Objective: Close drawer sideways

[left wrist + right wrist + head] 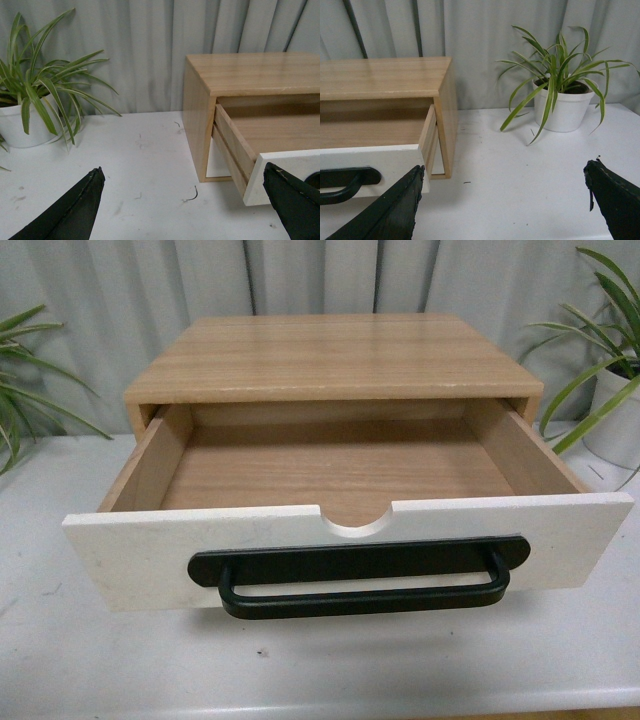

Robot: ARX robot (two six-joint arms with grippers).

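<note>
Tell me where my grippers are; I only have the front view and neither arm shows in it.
Observer: The left gripper is open, one finger overlapping the left end of the white front panel of the wide shallow wooden drawer; contact unclear.
Operator: And the right one?
Observer: The right gripper is open too, one finger beside the panel's right end, near the long black bar handle.
Operator: Anything under the drawer?
Observer: Yes, a white panel shows beneath it inside the light wood cabinet.
</note>
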